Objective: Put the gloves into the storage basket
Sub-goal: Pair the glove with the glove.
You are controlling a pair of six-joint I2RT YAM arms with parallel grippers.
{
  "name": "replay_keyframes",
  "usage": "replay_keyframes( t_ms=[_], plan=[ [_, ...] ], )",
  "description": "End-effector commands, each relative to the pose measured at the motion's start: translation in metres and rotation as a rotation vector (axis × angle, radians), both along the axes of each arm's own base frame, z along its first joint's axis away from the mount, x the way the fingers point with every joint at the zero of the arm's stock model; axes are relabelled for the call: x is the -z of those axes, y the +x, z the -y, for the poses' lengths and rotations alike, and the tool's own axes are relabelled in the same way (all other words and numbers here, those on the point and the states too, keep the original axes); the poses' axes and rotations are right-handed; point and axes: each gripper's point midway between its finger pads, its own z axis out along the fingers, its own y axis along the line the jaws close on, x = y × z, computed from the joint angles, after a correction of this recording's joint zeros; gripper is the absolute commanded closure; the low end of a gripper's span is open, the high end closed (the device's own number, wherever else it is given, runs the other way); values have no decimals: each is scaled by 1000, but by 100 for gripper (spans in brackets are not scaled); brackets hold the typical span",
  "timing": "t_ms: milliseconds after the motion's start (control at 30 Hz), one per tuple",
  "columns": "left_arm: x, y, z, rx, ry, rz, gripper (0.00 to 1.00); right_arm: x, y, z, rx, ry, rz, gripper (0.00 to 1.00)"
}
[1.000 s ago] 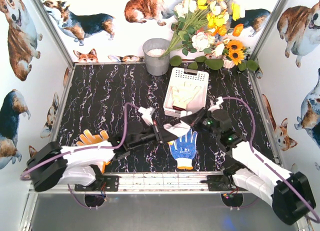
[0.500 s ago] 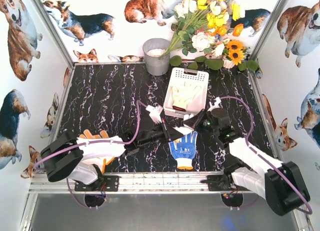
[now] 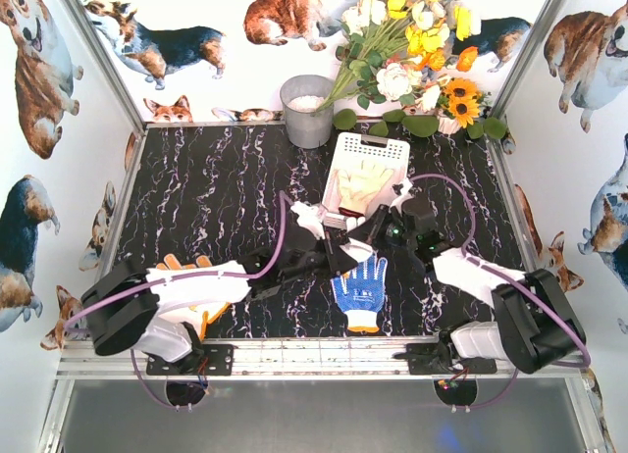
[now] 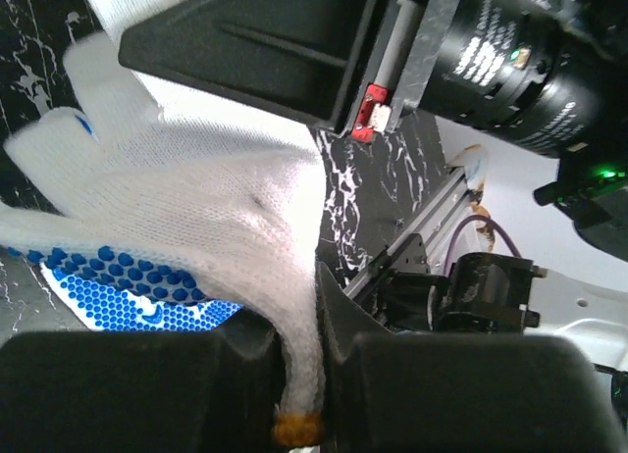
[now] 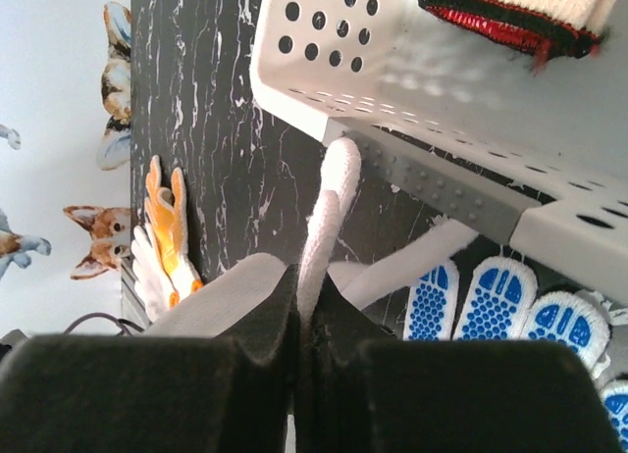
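Observation:
A white glove [image 3: 354, 246] with blue dots hangs between both grippers just in front of the white storage basket [image 3: 345, 159]. My left gripper [image 3: 337, 256] is shut on its orange-edged cuff [image 4: 298, 426]. My right gripper [image 3: 372, 230] is shut on one of its fingers [image 5: 324, 218], next to the basket's near wall [image 5: 334, 41]. A pale yellow glove [image 3: 367, 181] with a dark cuff [image 5: 500, 22] lies in the basket. A blue-dotted glove [image 3: 361, 286] lies flat below the held one. An orange-yellow glove [image 3: 181, 271] lies at the near left, partly under my left arm.
A grey metal bucket [image 3: 307, 111] stands at the back beside a bunch of flowers [image 3: 412, 51]. The basket sits right of centre on the black marbled table [image 3: 206, 188]. Both arms cross the near middle of the table.
Both grippers have lowered the white glove a little at the basket's near end. The right arm has folded in toward the middle.

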Motion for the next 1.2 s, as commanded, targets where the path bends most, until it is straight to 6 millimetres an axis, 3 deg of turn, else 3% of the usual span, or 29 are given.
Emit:
replay_keyframes(
  t_ms=[0,200,267,433,767,1067,1167],
  plan=[
    [21,-9,12,53,40,-50,100,-21,16,-8,-54,-1,139,100],
    [41,-22,21,100,38,-140,100,-1,4,3,-51,-72,108,100],
    [33,-24,32,129,15,-149,100,7,-2,10,-45,-111,95,100],
    [40,-34,38,172,17,-180,98,18,-18,27,-28,-191,81,100],
    [52,-39,39,182,12,-233,62,46,-44,31,-70,-203,2,100],
    [59,-46,37,182,22,-284,42,50,-41,32,-58,-209,-6,100],
    [75,-55,24,178,65,-318,35,49,-40,31,-60,-208,-5,100]
  ],
)
